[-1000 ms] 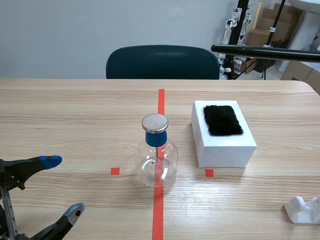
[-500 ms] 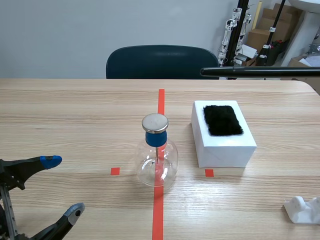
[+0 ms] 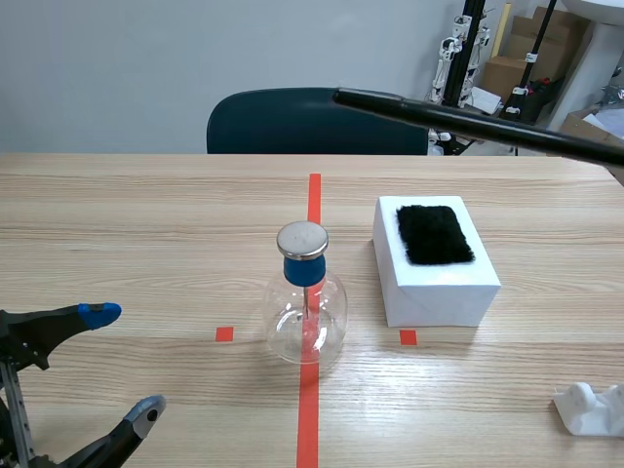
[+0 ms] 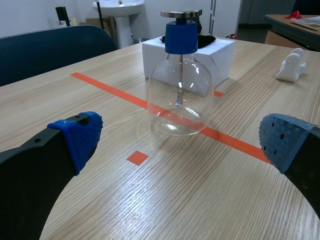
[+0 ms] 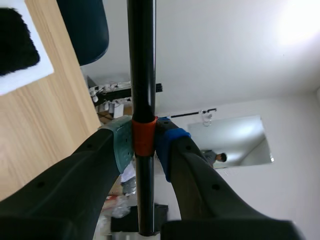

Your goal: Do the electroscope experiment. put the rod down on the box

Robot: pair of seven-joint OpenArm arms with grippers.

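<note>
A long black rod point(image 3: 458, 119) slants in from the right edge of the scene view, high above the table, its tip over the chair back. My right gripper point(image 5: 143, 142) is shut on the rod point(image 5: 141, 60) at its orange band. The white box point(image 3: 434, 263) with a black fur patch point(image 3: 434, 234) on top sits right of the centre line. A glass flask electroscope point(image 3: 306, 297) with a blue stopper and metal disc stands on the red line. My left gripper point(image 3: 122, 366) rests open at the near left; the flask point(image 4: 180, 95) lies ahead of its fingers.
A dark blue chair point(image 3: 317, 122) stands behind the table's far edge. A small white object point(image 3: 590, 408) lies at the near right. Cardboard boxes and stands fill the back right corner. Orange-red tape marks run down the table's middle.
The rod has swung: its tip went further left and rose, so it now slopes down toward the right instead of lying level. The left arm has not moved.
</note>
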